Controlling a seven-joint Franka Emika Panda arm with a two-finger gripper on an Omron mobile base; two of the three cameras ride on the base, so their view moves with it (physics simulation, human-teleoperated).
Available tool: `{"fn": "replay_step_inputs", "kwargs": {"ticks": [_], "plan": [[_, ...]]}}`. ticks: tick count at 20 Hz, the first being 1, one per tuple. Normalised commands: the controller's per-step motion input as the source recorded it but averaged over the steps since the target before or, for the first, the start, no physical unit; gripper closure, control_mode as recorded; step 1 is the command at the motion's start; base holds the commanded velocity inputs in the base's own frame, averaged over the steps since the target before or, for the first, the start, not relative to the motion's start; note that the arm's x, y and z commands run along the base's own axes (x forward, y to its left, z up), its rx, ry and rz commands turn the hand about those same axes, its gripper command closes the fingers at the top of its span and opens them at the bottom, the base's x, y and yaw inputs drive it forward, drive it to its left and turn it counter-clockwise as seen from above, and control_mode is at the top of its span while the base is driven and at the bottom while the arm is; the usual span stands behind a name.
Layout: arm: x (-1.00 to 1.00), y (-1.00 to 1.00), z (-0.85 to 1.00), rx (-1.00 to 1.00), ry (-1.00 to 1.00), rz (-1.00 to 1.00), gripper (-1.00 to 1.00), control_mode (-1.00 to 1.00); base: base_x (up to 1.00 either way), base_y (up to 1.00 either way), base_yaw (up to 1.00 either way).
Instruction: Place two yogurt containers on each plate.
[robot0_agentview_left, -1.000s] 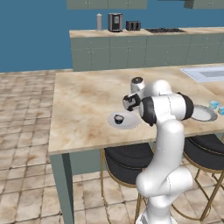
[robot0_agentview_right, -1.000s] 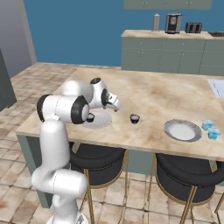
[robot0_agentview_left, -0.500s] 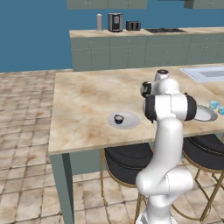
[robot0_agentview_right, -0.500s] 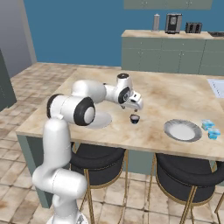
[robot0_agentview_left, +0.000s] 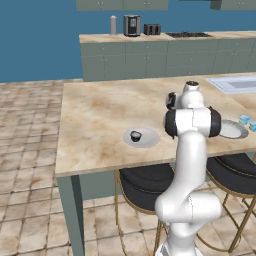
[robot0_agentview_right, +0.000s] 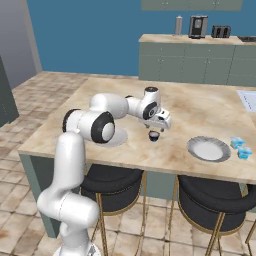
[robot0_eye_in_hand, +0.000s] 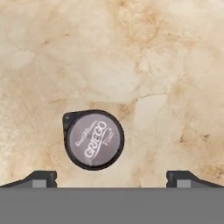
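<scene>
Gripper (robot0_agentview_right: 158, 126) spread wide, gripping nothing, poised directly above 1 dark yogurt cup (robot0_eye_in_hand: 93, 139) standing on bare marble counter (robot0_agentview_right: 200, 107) between 2 plates. Another dark cup (robot0_agentview_left: 135, 135) on left plate (robot0_agentview_left: 148, 142); 2 blue cups (robot0_agentview_right: 241, 147) beside right plate (robot0_agentview_right: 208, 149).

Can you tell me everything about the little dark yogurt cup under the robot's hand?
The dark yogurt cup is tiny and round, with a black rim, a small pull tab and a greyish lid printed "Griego". It stands upright on the marbled beige counter, between the two plates, and nothing is gripping it. The open gripper hangs above it.
</scene>
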Motion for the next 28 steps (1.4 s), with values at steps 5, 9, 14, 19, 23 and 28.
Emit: {"fn": "replay_step_inputs", "kwargs": {"ticks": [5, 9, 14, 19, 23, 28], "plan": [[0.01, 0.2, -0.32, 0.02, 0.0, 0.01, -1.0, -1.0, 0.0, 0.0, 0.0], [0.0, 0.03, -0.39, 0.0, 0.0, 0.05, -1.0, -1.0, 0.0, 0.0, 0.0], [0.0, 0.0, -0.27, 0.0, 0.0, 0.06, -1.0, -1.0, 0.0, 0.0, 0.0], [0.18, -0.02, -0.1, 0.0, -0.05, 0.03, -1.0, -1.0, 0.0, 0.0, 0.0], [0.23, -0.15, -0.04, 0.0, -0.04, 0.0, -1.0, -1.0, 0.0, 0.0, 0.0], [0.13, -0.08, -0.19, 0.0, -0.01, 0.02, -1.0, -1.0, 0.0, 0.0, 0.0]]}}
